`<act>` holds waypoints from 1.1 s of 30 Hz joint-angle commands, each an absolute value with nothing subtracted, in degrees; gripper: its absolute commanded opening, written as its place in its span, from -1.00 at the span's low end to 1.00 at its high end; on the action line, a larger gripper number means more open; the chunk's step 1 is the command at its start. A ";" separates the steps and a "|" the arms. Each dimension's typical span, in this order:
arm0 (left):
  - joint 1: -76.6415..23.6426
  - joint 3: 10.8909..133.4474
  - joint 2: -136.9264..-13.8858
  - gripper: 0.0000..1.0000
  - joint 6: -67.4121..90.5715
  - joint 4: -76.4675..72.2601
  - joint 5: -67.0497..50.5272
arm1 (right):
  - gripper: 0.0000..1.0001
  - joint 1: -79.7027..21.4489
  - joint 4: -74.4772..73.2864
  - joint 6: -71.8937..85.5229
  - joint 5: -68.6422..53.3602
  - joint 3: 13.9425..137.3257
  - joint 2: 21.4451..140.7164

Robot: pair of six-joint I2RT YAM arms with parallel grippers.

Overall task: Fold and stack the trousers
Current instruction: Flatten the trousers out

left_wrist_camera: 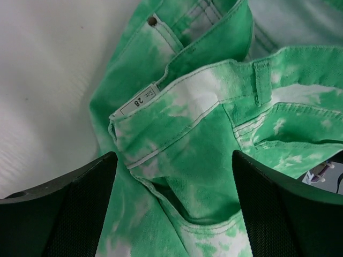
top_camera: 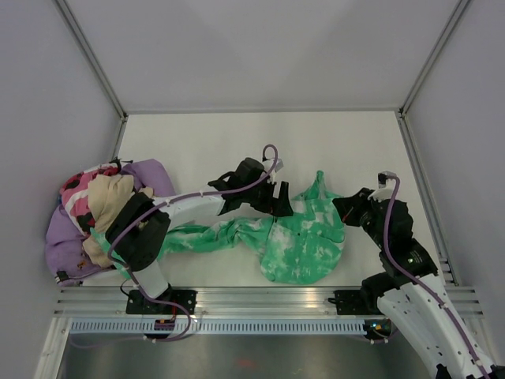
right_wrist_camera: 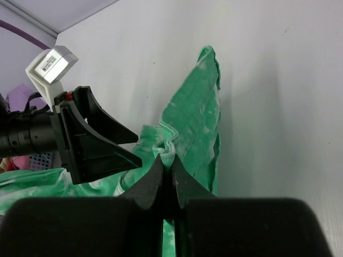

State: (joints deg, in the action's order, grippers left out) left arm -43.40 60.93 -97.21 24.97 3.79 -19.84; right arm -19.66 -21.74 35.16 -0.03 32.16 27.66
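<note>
Right hand (right_wrist_camera: pixel 167 159) clamps the trousers (top_camera: pixel 304 241); left hand (left_wrist_camera: pixel 172 156) gapes, legs (top_camera: pixel 207 237) partly hidden.

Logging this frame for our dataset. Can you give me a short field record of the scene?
trousers: unfolded, crumpled on table
left end effector: open, above waistband, near size label
right end effector: shut on a trousers fold
other clothes: piled at table's left side

tabletop (top_camera: pixel 197 142): white, bare beyond jaws | trousers (top_camera: pixel 304 245): crumpled under both jaws, leg trailing left | clothes heap (top_camera: pixel 102 213): well left of left jaws
</note>
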 commanded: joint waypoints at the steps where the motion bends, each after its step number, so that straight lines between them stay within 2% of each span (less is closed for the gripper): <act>1: -44.47 60.47 -100.01 0.85 26.28 -2.72 -20.14 | -0.86 -19.60 -19.60 35.25 -1.13 33.40 30.23; 8: -45.00 58.54 -102.56 0.81 27.50 -6.76 -16.52 | -0.87 -19.60 -17.93 34.37 -2.90 33.75 32.52; 11: -46.05 57.22 -103.97 0.61 30.48 -12.03 -18.63 | -0.87 -19.60 -15.74 34.45 -2.55 32.79 32.69; 14: -47.98 56.08 -102.23 0.09 31.11 -14.94 -18.90 | -0.87 -19.60 -15.38 34.63 -2.20 33.31 34.01; 15: -48.25 56.16 -101.17 -0.40 30.94 -14.77 -17.94 | -0.87 -19.60 -15.38 34.63 -1.85 33.40 34.88; 17: -48.69 56.51 -98.80 -0.83 30.24 -12.41 -16.00 | -0.88 -19.60 -15.91 34.63 -0.53 33.84 35.77; 18: -48.69 56.69 -95.83 -0.95 29.89 -11.52 -15.04 | -0.89 -19.60 -16.60 34.45 1.91 34.01 36.90; 26: -47.12 58.96 -74.11 -0.95 21.64 1.91 5.78 | -0.89 -19.51 -13.81 28.32 10.37 42.60 48.32; 30: -42.11 72.74 -69.96 -0.95 16.45 9.30 9.23 | -1.00 -19.51 -11.51 25.14 14.93 55.51 63.14; 31: -40.88 76.51 -71.18 -0.95 13.30 10.10 8.71 | -1.00 -19.34 -12.04 24.70 15.99 63.03 65.72; 33: -40.78 90.65 -74.77 -0.95 9.51 14.38 5.39 | -1.00 -17.94 -15.37 24.52 17.49 72.02 73.71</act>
